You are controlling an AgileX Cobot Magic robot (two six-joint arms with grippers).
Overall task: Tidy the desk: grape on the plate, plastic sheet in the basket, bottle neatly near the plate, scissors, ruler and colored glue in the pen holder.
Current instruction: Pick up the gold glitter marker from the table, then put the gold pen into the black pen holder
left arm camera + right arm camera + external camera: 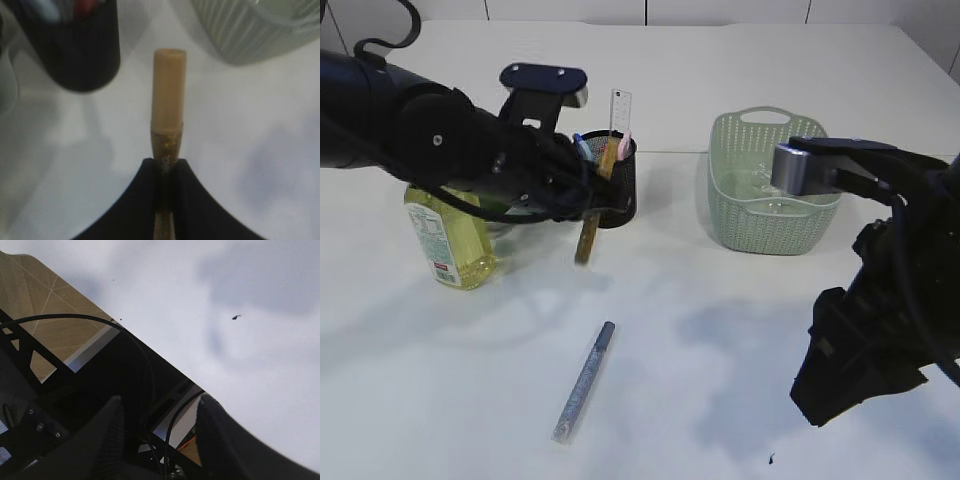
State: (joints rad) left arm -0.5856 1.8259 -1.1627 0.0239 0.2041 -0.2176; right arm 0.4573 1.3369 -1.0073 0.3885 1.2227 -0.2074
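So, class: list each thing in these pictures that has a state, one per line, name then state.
left pincer: shut on gold glue pen
gold glue pen: held, capped
right pincer: open, empty
silver glue pen: lying flat on table
pen holder: upright, holding ruler
basket: upright
bottle: upright

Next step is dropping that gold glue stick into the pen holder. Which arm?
Left. Its fingers are already shut on the gold glue stick, right beside the black pen holder. The right gripper is open, holds nothing and sits at the table's near right edge, far from the holder.
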